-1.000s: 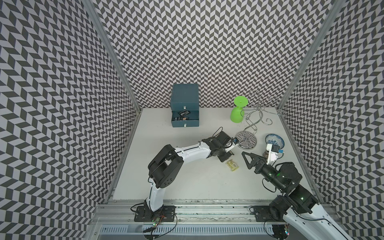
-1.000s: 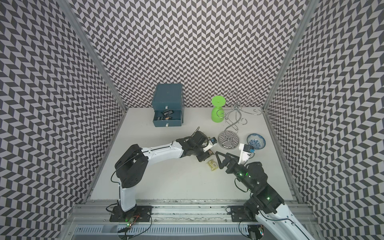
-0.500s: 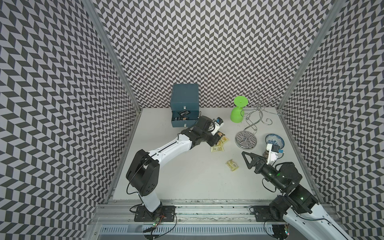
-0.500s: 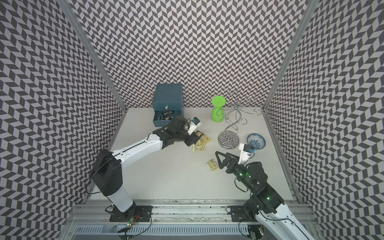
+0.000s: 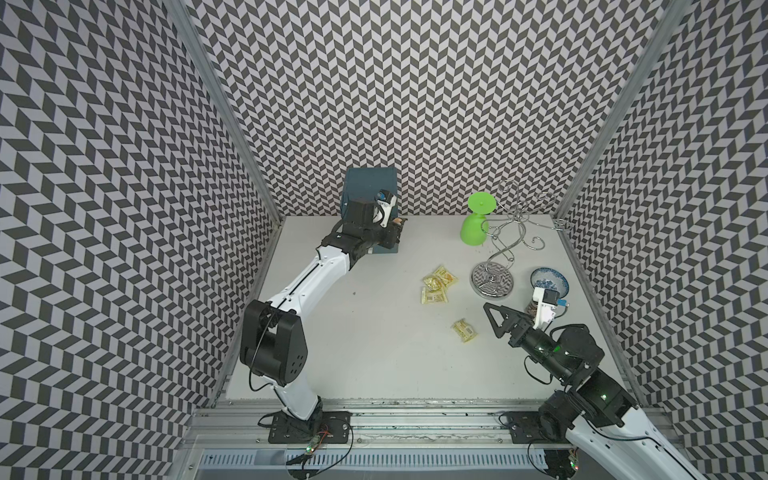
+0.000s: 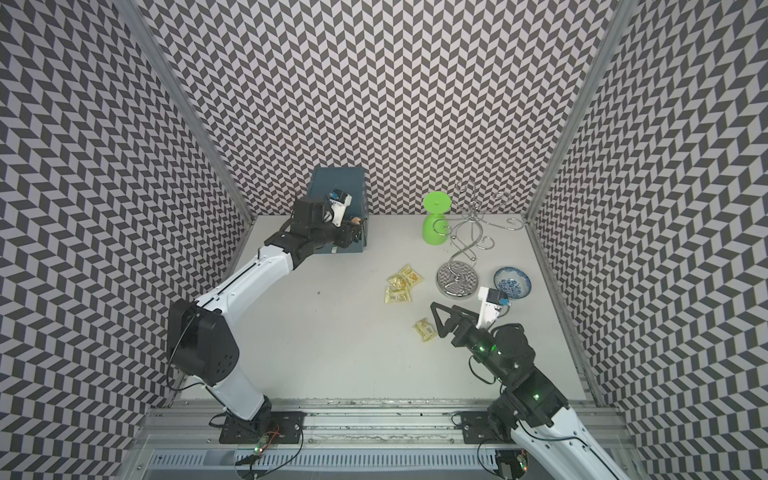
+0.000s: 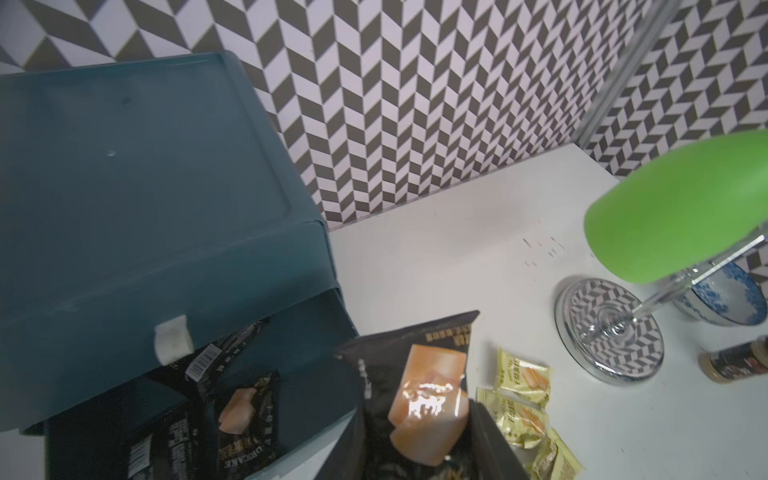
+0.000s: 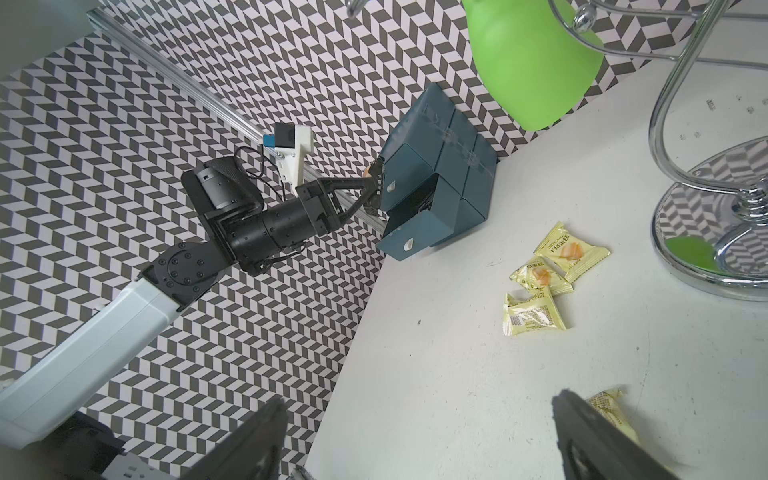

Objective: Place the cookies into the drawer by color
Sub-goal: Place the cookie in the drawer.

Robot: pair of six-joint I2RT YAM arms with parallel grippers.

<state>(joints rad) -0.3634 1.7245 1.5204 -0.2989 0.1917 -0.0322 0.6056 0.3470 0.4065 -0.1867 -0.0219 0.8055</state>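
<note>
Held black cookie packet (image 7: 419,399) clamped in left fingers (image 8: 345,181), just by open drawer (image 5: 368,187) holding black ones, upper centre in both top views. Judged it light, crinkly, slippery; best pinched at flat sealed edge. Found right fingers (image 8: 594,432) wide apart near yellow packets (image 5: 435,284) on worktop (image 5: 374,353), right of centre.

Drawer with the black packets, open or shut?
Open. The drawer sticks out of the chest, and black packets show inside it in the left wrist view.
</note>
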